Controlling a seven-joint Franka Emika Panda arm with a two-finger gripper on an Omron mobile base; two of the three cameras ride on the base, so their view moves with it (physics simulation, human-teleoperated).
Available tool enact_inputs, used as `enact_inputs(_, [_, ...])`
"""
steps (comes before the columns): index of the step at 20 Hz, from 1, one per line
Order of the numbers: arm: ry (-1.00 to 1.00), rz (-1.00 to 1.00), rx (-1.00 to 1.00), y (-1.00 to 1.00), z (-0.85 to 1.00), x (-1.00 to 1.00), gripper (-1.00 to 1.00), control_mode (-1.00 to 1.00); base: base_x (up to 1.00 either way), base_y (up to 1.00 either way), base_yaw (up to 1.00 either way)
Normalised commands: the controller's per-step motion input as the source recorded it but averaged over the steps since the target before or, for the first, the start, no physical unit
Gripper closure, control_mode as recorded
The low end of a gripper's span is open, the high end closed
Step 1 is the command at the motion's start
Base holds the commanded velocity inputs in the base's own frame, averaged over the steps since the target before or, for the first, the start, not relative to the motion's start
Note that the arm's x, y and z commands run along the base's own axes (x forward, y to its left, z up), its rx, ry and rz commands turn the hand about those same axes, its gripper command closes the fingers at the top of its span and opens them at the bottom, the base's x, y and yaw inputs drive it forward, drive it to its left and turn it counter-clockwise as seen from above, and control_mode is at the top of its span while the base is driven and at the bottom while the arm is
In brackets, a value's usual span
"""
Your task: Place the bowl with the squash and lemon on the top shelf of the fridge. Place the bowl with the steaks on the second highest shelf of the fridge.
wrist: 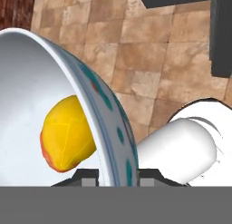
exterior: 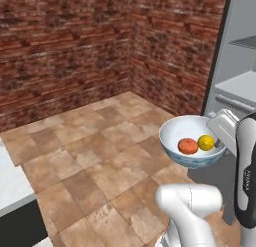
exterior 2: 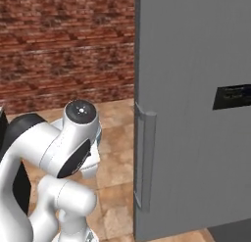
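The white bowl with a blue pattern (exterior: 186,132) hangs in the air above the tiled floor, just left of the open fridge (exterior: 231,66). Inside it lie the orange-red squash (exterior: 188,146) and the yellow lemon (exterior: 206,142). My gripper (exterior: 219,143) is shut on the bowl's right rim. In the hand view the rim (wrist: 106,128) runs between my fingertips (wrist: 88,175), with the lemon (wrist: 68,130) in front of the squash (wrist: 47,156). The fridge's dark top shelf (exterior: 246,42) and lighter second highest shelf (exterior: 239,85) sit higher than the bowl. The bowl with the steaks is out of view.
The grey fridge door (exterior 2: 191,113) with its vertical handle (exterior 2: 145,157) stands open close to the right of my arm. Brick walls (exterior: 75,46) close off the corner behind. A white counter edge (exterior: 10,186) lies at the lower left.
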Motion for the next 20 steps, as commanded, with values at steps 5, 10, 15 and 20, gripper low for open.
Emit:
enact_inputs(5, [0.0, 0.0, 0.0, 0.0, 0.0, 0.0, 1.0, 1.0, 1.0, 0.64, -0.01])
enact_inputs(10, [0.0, 0.0, 0.0, 0.0, 0.0, 0.0, 1.0, 1.0, 1.0, 0.68, -0.09])
enact_inputs(15, [0.0, 0.0, 0.0, 0.0, 0.0, 0.0, 1.0, 1.0, 1.0, 0.07, -0.25])
enact_inputs(20, [0.0, 0.0, 0.0, 0.0, 0.0, 0.0, 1.0, 1.0, 0.66, 0.08, -0.71])
